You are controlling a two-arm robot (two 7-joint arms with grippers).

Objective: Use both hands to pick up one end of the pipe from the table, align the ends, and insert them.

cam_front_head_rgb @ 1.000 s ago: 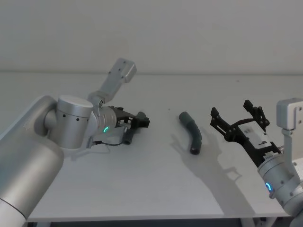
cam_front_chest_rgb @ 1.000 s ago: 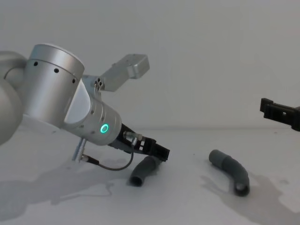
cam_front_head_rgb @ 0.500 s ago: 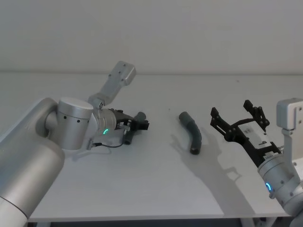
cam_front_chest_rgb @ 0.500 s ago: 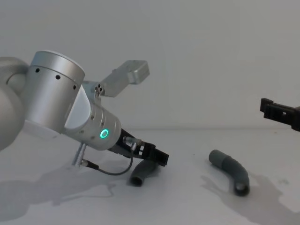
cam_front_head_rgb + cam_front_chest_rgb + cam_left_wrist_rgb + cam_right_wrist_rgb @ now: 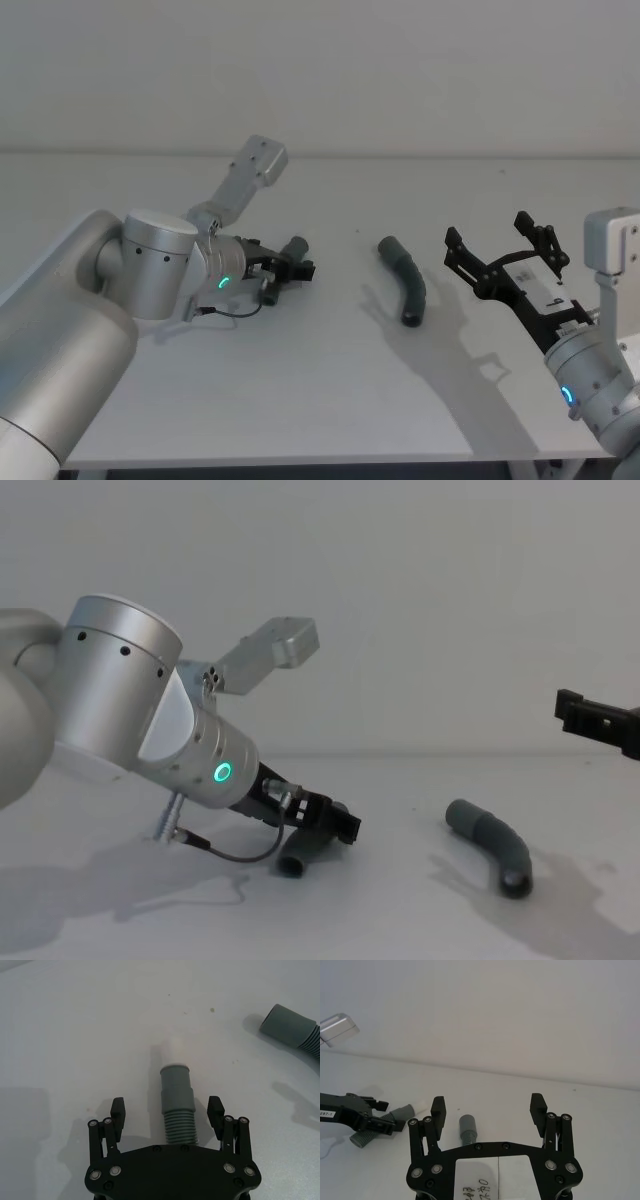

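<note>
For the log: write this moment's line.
left gripper: open, astride left pipe piece | right gripper: open, off right pipe piece | pieces: on table

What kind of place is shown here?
Probably a robot test bench: a plain white table, a bare wall, two corrugated grey plastic pipe pieces; the open black left gripper straddles one, the open right gripper hovers apart.

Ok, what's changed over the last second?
The left gripper dropped lower over the left pipe piece; its open jaws now straddle it without closing. The right gripper, jaws open, and the right pipe piece stayed put.
</note>
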